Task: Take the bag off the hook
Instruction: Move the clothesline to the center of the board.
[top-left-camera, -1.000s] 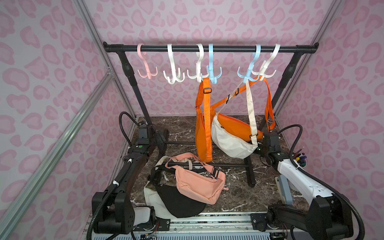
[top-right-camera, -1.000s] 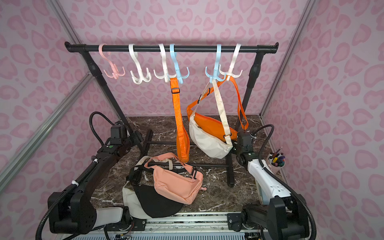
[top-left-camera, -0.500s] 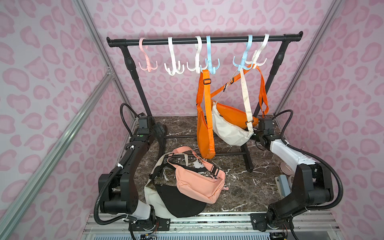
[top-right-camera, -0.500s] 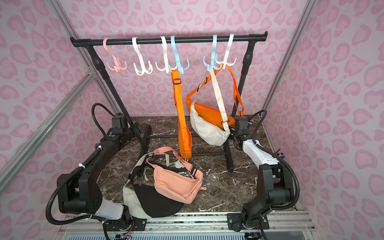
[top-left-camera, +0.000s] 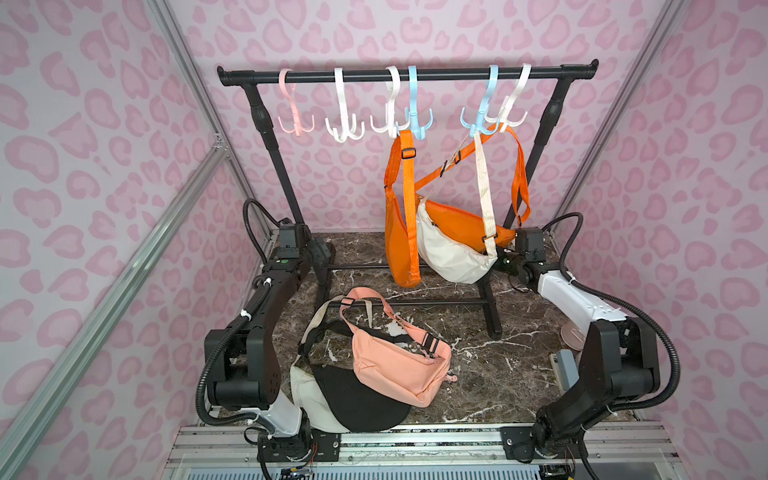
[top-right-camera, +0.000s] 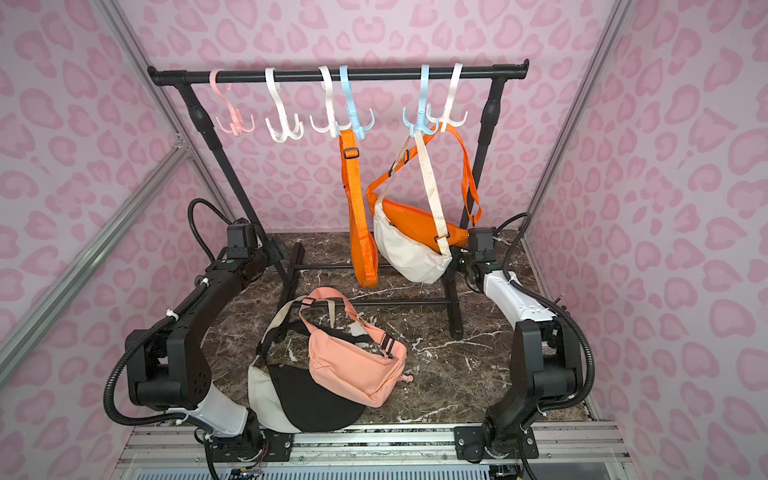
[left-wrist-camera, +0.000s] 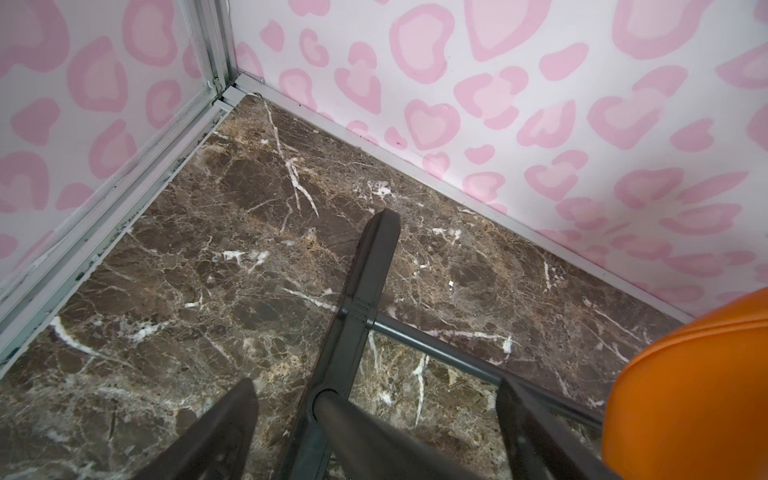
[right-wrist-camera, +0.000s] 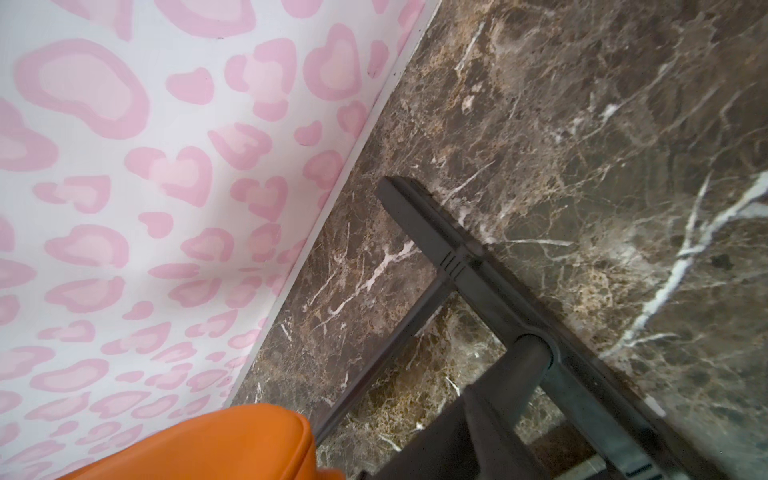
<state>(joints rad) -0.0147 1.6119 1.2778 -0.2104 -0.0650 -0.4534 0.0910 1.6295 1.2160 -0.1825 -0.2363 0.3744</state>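
So three bags are still up on the rack (top-left-camera: 374, 75). There's a long orange bag (top-left-camera: 397, 232) on the middle blue hook (top-left-camera: 415, 118). A cream bag (top-left-camera: 449, 253) has its strap running up to the other blue hook (top-left-camera: 482, 120), nearer the right arm. A second orange bag (top-left-camera: 465, 226) is tucked behind the cream one. A peach bag (top-left-camera: 399, 365) and a black bag (top-left-camera: 353, 399) already lie on the worktop (top-left-camera: 478, 365), so I reckon we're partway through and lining up for the next pick.

The right gripper (top-left-camera: 505, 262) sits low, just beside the cream bag's end. It doesn't seem to be holding anything, but I honestly can't tell how far apart its jaws are. The left gripper (top-left-camera: 322, 253) is down by the rack's left post, spread wide and empty.

My guess for the next move: an arm has to go up to a strap near its hook, pinch it and lift it over the prong. Tugging the bag's body would probably just drag the rack. The cream and orange straps cross too, so they might snag.

Both top views show the hooks and straps. The wrist views show neither, only marble, the rack's foot (right-wrist-camera: 436, 232) and a bulge of orange fabric. The left wrist view does show the fingers (left-wrist-camera: 224, 432) either side of the post with gaps.
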